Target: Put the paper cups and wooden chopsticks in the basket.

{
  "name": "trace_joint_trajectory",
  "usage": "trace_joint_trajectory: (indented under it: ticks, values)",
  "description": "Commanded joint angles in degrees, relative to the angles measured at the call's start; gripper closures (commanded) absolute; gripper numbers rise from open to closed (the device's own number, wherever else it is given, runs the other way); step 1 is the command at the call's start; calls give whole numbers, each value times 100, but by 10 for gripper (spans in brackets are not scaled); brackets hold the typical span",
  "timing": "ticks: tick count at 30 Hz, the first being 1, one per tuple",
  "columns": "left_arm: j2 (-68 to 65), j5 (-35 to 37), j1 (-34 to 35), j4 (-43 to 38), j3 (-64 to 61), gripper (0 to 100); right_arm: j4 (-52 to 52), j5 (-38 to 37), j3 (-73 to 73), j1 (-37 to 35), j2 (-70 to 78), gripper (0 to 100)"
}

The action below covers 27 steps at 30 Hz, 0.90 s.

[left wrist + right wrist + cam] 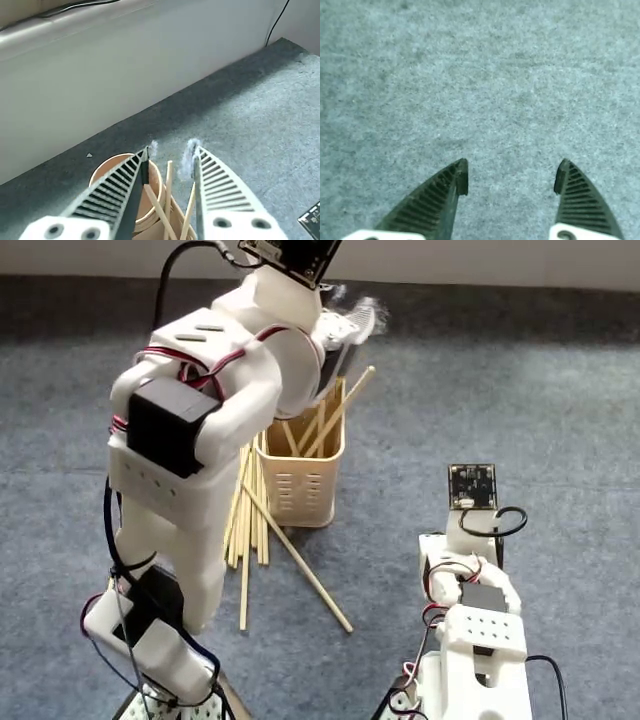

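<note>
A cream slotted basket (300,480) stands on the grey carpet. Several wooden chopsticks (330,415) stick up out of it. More chopsticks (250,520) lie flat by its left side, and one (305,565) lies slanted on the carpet in front. My left gripper (355,325) hangs open just above the basket. In the left wrist view that gripper (170,152) is open, with a paper cup (107,167) and chopsticks (169,190) below its fingers. My right gripper (511,175) is open over bare carpet, holding nothing.
The right arm (475,610) is folded low at the front right of the carpet. A pale wall (125,75) rises behind the carpet's far edge. Open carpet (520,410) lies to the right of the basket.
</note>
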<state>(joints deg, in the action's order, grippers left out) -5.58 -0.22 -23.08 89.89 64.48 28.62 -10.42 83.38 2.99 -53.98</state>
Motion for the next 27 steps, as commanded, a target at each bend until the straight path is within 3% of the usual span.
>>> trace_joint_trajectory:
  ticks: [1, 5, 9, 12, 15, 17, 23, 27]
  values:
    - [321, 26, 1174, 404, 224, 832, -101, -79, -31, -31, -110, 721]
    - [338, 26, 3152, 1081, 207, 832, -101, -79, -31, -13, -110, 721]
    - [295, -53, 5086, 1169, -822, 832, -101, -79, -31, -4, -110, 721]
    - [242, -1257, 5877, 1169, -1991, 829, -101, -79, -31, -31, -110, 721]
    - [180, -2813, 6035, 1169, -3662, 829, -101, -79, -31, -40, -110, 721]
    - [92, -3411, 6035, 1134, -4620, 829, -101, -79, -31, -40, -110, 721]
    - [-488, -3719, 6026, -510, -6018, 829, -101, -88, -31, -40, -110, 721]
    - [-1024, -3710, 5640, -686, -6053, 828, -101, -88, -22, -40, -110, 721]
